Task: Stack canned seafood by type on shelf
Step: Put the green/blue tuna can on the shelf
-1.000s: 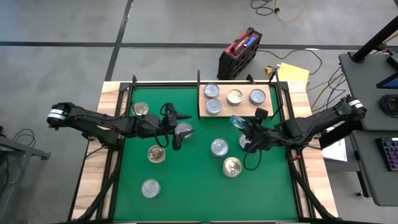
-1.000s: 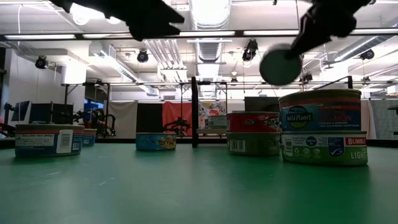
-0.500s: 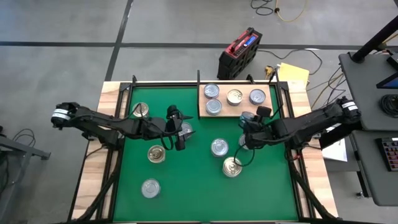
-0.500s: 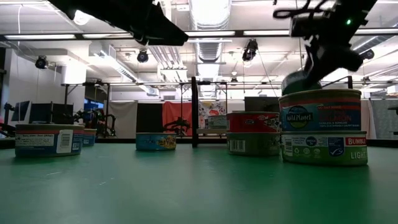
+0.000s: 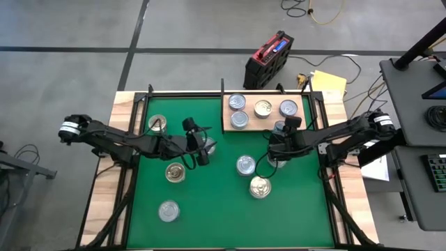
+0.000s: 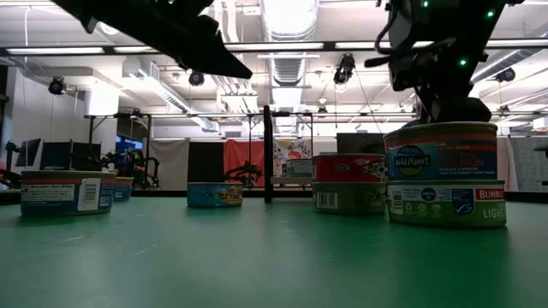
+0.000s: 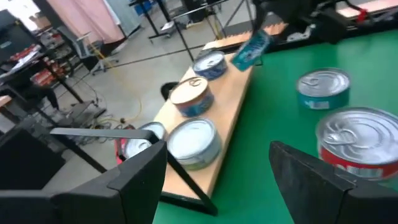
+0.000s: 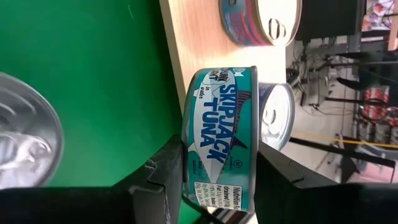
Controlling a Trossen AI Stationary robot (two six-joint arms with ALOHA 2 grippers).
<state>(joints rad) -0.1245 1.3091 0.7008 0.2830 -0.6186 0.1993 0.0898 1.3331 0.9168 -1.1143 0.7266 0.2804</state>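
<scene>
The green mat covers the table, and the shelf lies at its far edge, right of the middle. 4 cans are counted on the shelf; several other cans are spread over the mat. The right gripper is clenched on a teal skipjack tuna can, which is held on its edge, with the flat faces pressed by the 2 fingers. This can is located just beside the near edge of the shelf, so the shelf lies on the far side of the gripper. The right arm is judged the nearer one for the placing. The left gripper is released and empty, above a blue-sided can left of the middle.
</scene>
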